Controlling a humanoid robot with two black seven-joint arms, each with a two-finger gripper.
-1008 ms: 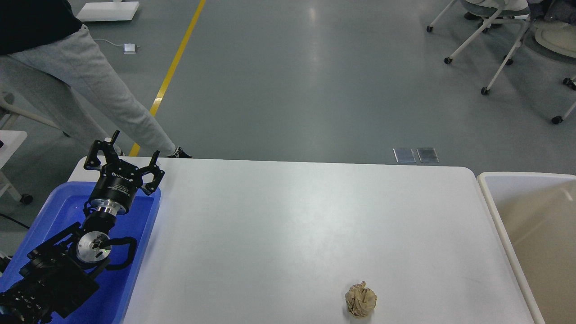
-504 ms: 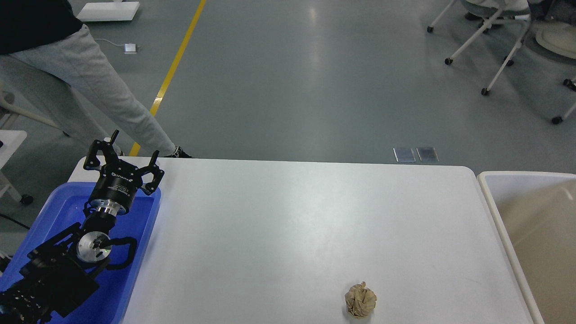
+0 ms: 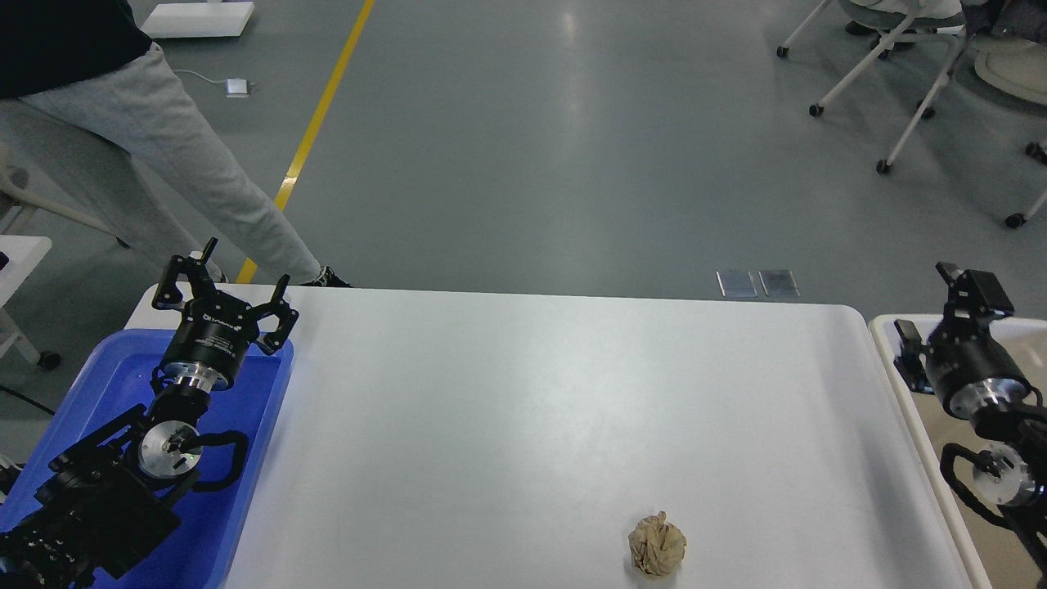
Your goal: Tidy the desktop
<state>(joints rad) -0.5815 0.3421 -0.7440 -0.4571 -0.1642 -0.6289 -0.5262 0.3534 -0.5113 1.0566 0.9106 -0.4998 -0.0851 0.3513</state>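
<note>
At the far left a blue tray [image 3: 253, 458] sits against the edge of the white tabletop [image 3: 523, 409], and the left hand [image 3: 226, 284] hangs over the tray's far end with its fingers spread apart and nothing between them. The tabletop runs wide and almost bare toward the right; the one loose item is a crumpled ball of brown paper [image 3: 657, 546], lying near the front edge, right of centre and well apart from both hands. It looks light and soft, likely to give and crush under pressure and to skid on the smooth surface if nudged, so a pinch from above across its widest part seems the safest hold. At the far right the right hand [image 3: 941, 315] hovers over the rim of the beige bin [image 3: 887, 327], its two fingers apart and empty. Being nearer, that hand seems the better one for the paper.
</note>
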